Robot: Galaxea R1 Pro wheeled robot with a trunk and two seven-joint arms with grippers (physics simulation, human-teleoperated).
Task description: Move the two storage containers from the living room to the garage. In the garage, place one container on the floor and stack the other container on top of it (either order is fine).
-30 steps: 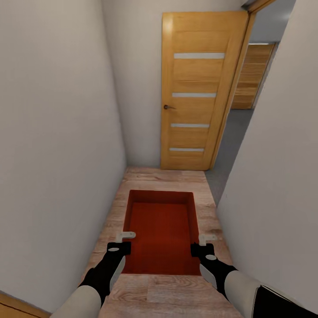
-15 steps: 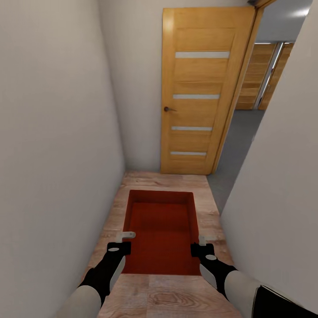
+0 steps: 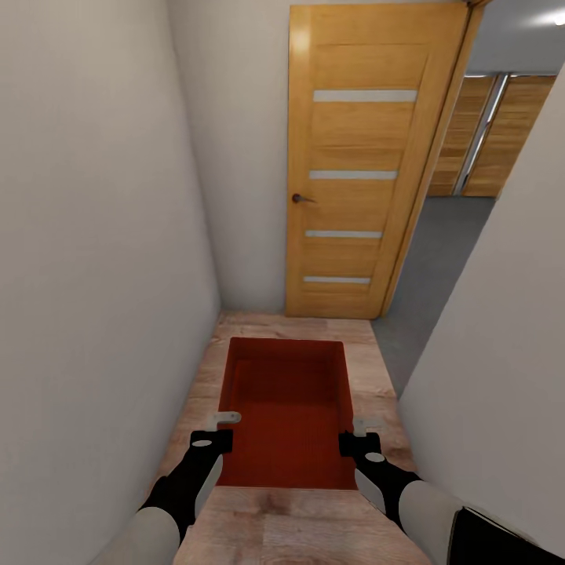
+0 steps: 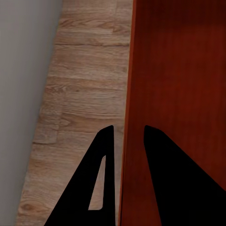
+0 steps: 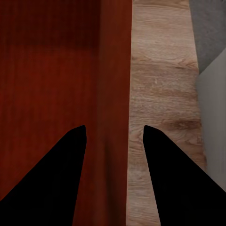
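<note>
The left gripper (image 3: 222, 428) and right gripper (image 3: 357, 433) each clamp a side wall of the storage container (image 3: 287, 408) held between them.

container (image 3: 286, 408): matt orange-red plastic | floor (image 3: 298, 526): grained pale wood planks | door (image 3: 361, 165): smooth varnished wood

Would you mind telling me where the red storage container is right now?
In the head view the storage container is held low at centre between the left gripper and right gripper, above the wood floor of a narrow hallway, short of the wooden door.
</note>
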